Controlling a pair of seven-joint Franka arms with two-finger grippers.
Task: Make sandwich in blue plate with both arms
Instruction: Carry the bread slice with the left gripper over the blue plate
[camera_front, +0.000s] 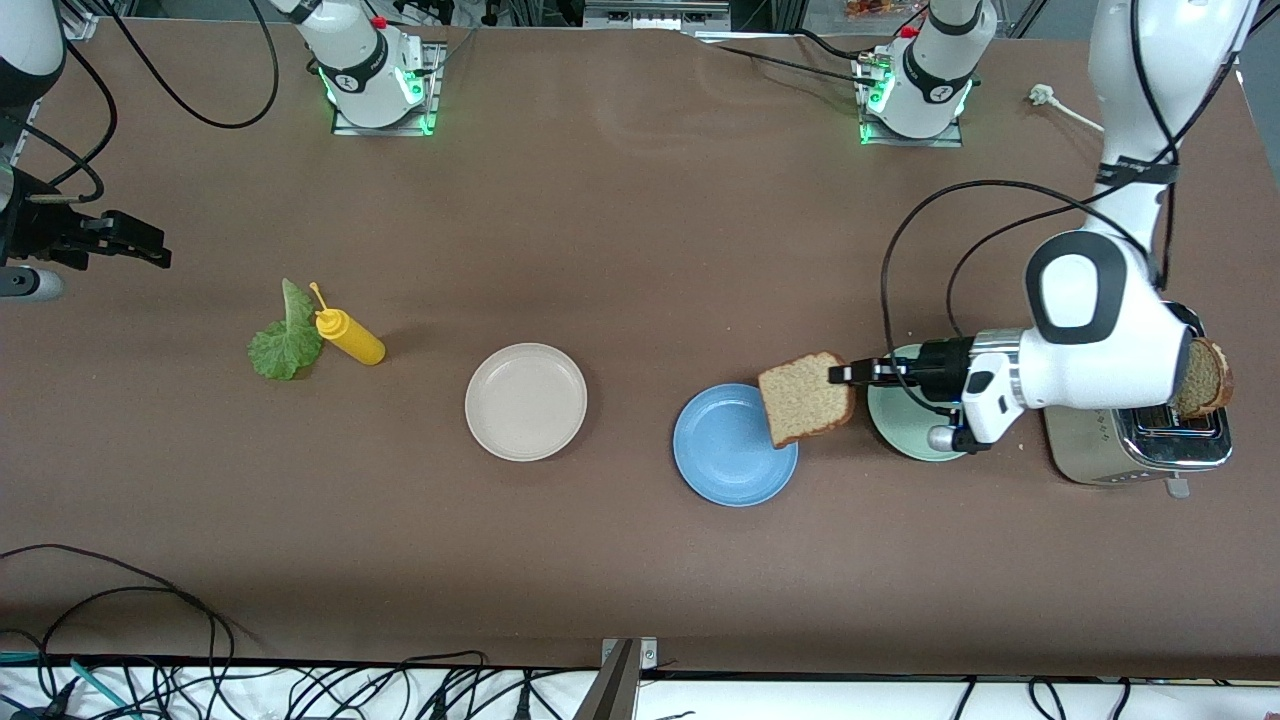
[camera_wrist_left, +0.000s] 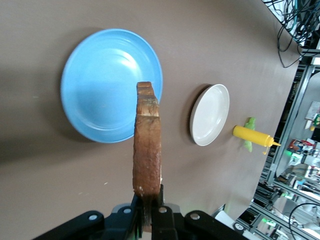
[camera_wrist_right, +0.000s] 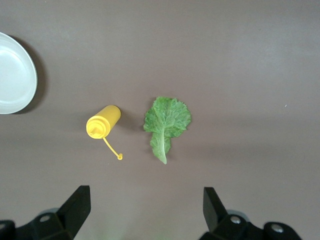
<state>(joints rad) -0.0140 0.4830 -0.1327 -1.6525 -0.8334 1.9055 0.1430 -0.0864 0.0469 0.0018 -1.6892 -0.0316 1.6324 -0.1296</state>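
Observation:
My left gripper (camera_front: 846, 373) (camera_wrist_left: 149, 196) is shut on one edge of a brown bread slice (camera_front: 806, 398) (camera_wrist_left: 147, 145). It holds the slice tilted, broad face up, in the air over the rim of the blue plate (camera_front: 725, 462) (camera_wrist_left: 100, 85), at the side toward the left arm's end; the plate is bare. A second bread slice (camera_front: 1205, 378) sticks up from the toaster (camera_front: 1135, 448). The lettuce leaf (camera_front: 285, 342) (camera_wrist_right: 166, 122) lies flat toward the right arm's end. My right gripper (camera_front: 155, 250) (camera_wrist_right: 145, 196) waits open and empty above the table near the leaf.
A yellow squeeze bottle (camera_front: 350, 338) (camera_wrist_right: 102, 121) lies beside the lettuce. A beige plate (camera_front: 526, 401) (camera_wrist_left: 210, 114) (camera_wrist_right: 12, 75) sits between the bottle and the blue plate. A mint-green plate (camera_front: 905, 428) lies under my left wrist, next to the toaster.

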